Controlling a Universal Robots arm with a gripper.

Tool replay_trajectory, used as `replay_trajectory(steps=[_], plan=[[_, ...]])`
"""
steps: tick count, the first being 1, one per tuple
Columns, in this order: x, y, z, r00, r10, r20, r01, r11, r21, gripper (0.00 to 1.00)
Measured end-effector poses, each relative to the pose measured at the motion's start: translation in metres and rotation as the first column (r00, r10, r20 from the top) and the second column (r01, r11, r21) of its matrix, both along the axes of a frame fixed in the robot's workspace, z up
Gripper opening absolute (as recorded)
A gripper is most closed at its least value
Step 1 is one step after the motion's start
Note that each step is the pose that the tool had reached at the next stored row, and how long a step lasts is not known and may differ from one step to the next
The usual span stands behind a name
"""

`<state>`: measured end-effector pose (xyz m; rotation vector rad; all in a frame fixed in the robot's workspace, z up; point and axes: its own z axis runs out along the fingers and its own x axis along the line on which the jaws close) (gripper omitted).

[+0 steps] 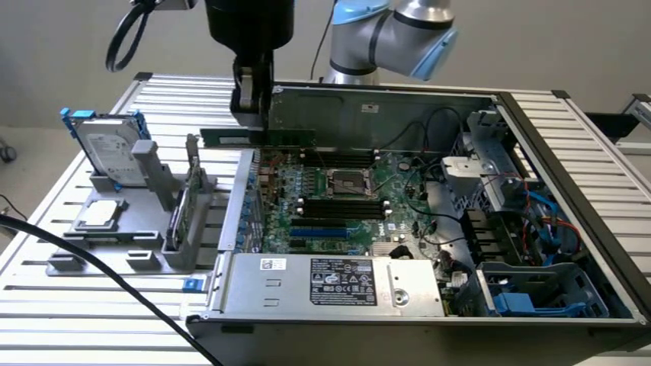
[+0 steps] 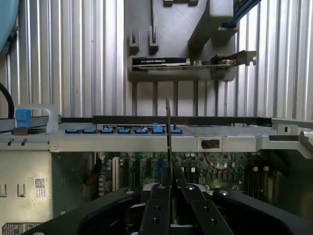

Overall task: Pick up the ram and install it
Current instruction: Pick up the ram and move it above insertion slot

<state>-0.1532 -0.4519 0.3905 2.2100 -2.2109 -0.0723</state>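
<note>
**Ram in grip, hovering over open case**

Gripper (image 1: 251, 114) is clamped almost closed on the ram (image 1: 290, 138), which hangs level over the motherboard (image 1: 356, 179). Judged: carry-to-slot step. Seating calls for its edge squared to a black memory slot (image 1: 341, 206).

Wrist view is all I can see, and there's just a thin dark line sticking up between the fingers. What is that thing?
Observer: That's the ram seen edge-on. From the side it's a long green stick, held level.
Operator: Is it plugged in yet?
Observer: No. The fingers hold it in the air over the open computer case.
Operator: What's lying below it?
Observer: The motherboard, with long black slots beside a square silver socket.
</note>
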Motion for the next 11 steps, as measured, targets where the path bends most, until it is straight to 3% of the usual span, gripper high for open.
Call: replay_trajectory(steps=[11], plan=[[0.050, 0.0062, -0.0009, 1.0000, 0.000, -0.0001, 0.000, 1.0000, -0.0001, 0.14]])
